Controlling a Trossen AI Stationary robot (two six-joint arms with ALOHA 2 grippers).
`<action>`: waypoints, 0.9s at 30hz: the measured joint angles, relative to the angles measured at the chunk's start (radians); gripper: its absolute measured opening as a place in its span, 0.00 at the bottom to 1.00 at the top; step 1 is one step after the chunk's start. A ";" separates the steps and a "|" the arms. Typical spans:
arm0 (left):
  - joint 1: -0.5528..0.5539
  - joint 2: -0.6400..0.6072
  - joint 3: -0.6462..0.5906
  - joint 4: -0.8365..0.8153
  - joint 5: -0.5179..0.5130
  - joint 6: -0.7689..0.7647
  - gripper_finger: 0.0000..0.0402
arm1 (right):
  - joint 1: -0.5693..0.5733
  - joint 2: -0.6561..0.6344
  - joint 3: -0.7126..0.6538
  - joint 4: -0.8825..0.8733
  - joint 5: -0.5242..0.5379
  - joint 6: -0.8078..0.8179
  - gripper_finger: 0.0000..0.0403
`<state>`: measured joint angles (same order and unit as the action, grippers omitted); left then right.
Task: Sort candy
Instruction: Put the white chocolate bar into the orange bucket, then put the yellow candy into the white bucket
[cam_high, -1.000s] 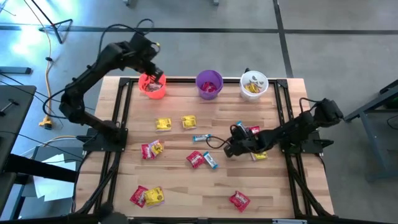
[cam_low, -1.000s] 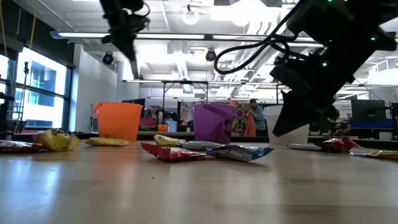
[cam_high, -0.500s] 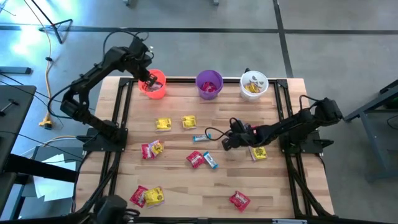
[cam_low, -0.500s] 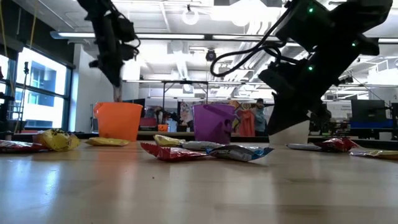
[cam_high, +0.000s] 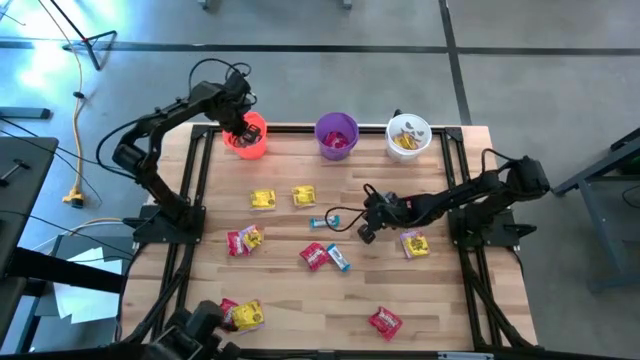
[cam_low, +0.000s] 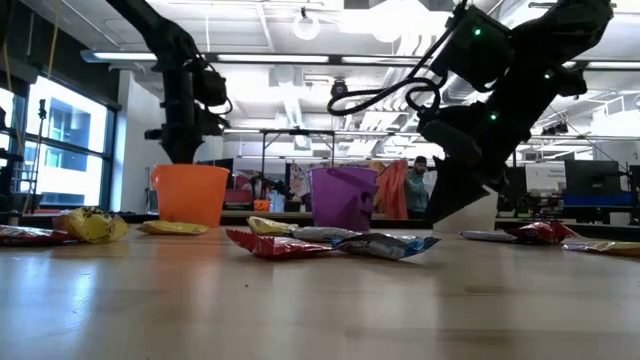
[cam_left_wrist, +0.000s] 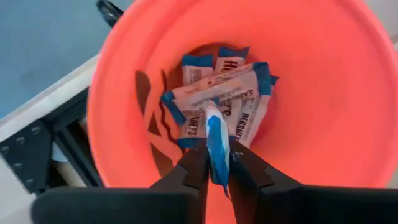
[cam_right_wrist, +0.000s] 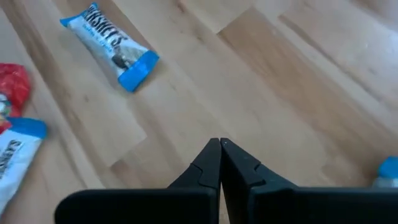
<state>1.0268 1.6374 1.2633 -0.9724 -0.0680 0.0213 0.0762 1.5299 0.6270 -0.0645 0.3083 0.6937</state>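
Three plastic cups stand in a row along the far edge of the wooden slatted table (cam_high: 300, 300); the orange-red cup (cam_high: 246, 136) is at the left end, the purple cup (cam_high: 336, 135) in the middle and the white cup (cam_high: 408, 136) at the right; from above, the purple cup shows red-pink packets inside and the white cup shows yellow ones; the orange-red cup's contents are mostly hidden there by the left gripper (cam_high: 240, 128), which hangs over its mouth

The left wrist view looks straight into that cup (its wall fills nearly the whole picture) and shows several slim blue-and-white wrapped bars (cam_left_wrist: 217, 93) heaped on its bottom; the two dark fingers (cam_left_wrist: 194, 171) pinch one more blue-and-white bar (cam_left_wrist: 216, 146) on edge between them, above the heap

The right gripper (cam_high: 363, 232) is low over the middle of the table, its jaws pressed together with nothing between them, as its own wrist view makes plain; that view also shows a loose blue-and-white bar lying flat on the boards (cam_right_wrist: 111, 55) ahead of the fingertips, apart from them, plus the end of another bar and a red packet at the picture's edge

The rest of the candy lies scattered over the table: yellow packets (cam_high: 263, 200), red packets (cam_high: 385, 321) and blue bars (cam_high: 339, 258); the low view alone shows a person (cam_low: 417, 187) standing in the room behind the cups
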 joint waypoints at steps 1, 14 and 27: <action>-0.006 -0.003 0.000 0.002 -0.019 -0.011 0.12 | -0.007 0.000 0.000 0.003 -0.003 -0.014 0.00; -0.079 -0.278 -0.024 0.044 -0.007 -0.038 0.29 | -0.113 0.000 0.000 0.105 -0.068 -0.153 0.00; -0.411 -0.654 -0.207 -0.125 0.068 -0.054 0.29 | -0.184 0.000 0.000 0.187 -0.081 -0.153 0.00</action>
<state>0.6161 0.9834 1.0561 -1.0971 -0.0002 -0.0330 -0.1075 1.5299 0.6273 0.1220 0.2270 0.5411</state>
